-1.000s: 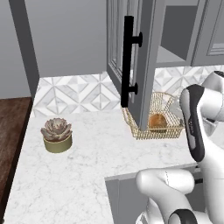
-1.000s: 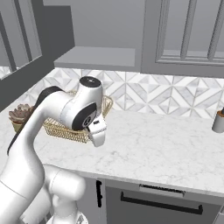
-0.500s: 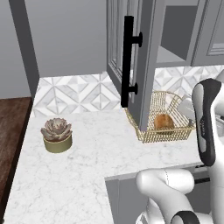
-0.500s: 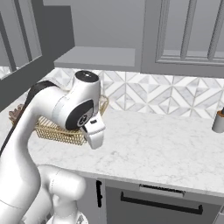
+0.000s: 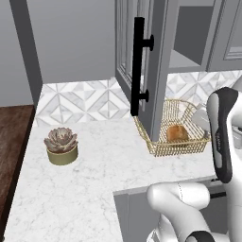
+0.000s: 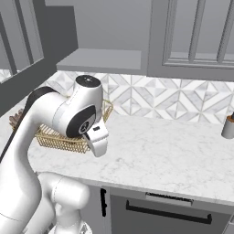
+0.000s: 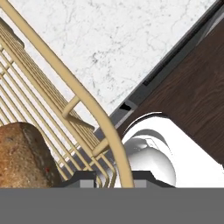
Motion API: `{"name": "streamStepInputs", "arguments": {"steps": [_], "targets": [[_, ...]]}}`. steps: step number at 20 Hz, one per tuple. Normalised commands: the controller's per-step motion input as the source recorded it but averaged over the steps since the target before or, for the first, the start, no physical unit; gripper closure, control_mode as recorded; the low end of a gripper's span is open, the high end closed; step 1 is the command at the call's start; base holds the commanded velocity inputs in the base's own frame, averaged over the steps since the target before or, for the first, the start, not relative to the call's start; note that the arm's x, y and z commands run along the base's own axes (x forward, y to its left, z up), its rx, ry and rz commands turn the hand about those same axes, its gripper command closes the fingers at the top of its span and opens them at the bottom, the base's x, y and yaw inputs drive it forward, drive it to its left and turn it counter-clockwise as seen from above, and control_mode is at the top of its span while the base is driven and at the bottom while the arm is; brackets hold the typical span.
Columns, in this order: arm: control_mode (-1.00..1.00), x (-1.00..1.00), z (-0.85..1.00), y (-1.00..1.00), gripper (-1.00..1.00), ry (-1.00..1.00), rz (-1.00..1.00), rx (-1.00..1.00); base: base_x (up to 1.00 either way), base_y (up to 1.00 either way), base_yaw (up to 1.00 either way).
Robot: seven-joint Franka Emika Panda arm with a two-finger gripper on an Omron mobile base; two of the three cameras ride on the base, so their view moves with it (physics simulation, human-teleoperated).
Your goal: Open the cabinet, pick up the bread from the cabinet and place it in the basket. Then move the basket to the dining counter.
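The gold wire basket sits beside and partly under the open grey cabinet door with its black bar handle. The round brown bread lies inside it. In the hand view my gripper is shut on the basket's rim, which passes between the two finger tips, and the bread is at lower left. In the right base view my arm covers much of the basket. The dining counter is out of view.
A potted succulent stands on the marble worktop to the left. The open door overhangs the basket's left side. A small dark-topped container stands at the far right. Dark wood floor lies beyond the worktop's left end.
The basket has shifted a little to the right in the left base view, moving with my gripper. My wrist has swung while the bread stayed inside.
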Motion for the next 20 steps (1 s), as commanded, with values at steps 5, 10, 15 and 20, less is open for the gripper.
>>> {"name": "streamStepInputs", "arguments": {"steps": [5,10,15,20], "targets": [[1.00,-0.01,0.00,0.00,1.00,0.00,0.00,0.00,-0.16,0.00,0.00],[1.00,0.00,0.00,0.00,1.00,0.00,0.00,0.00,-0.63,-0.22,-0.01],[1.00,0.00,0.00,0.00,1.00,0.00,0.00,0.00,-0.18,-0.72,-0.13],[1.00,0.00,0.00,0.00,1.00,0.00,0.00,0.00,0.00,-1.00,-0.41]]}}
